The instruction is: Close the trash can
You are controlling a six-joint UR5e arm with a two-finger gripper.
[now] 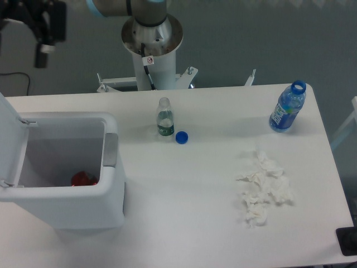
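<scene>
We see the black two-finger pincer at the upper left corner of the view, raised above the far edge of the white desk; one dark finger shows and the rest is cut off by the frame, so we cannot tell how far it is open, and we see nothing held. Directly below the pincer stands the large white boxy plastic trash can with rounded corners, its flat hinged lid upright at the left side and its grey push tab on the right rim. A red object lies inside the bin. To the right of the pincer and lower, we note a small clear uncapped bottle standing just beside a loose blue cap. Far to the right stands a blue capped water bottle, and below it a heap of crumpled white tissues.
</scene>
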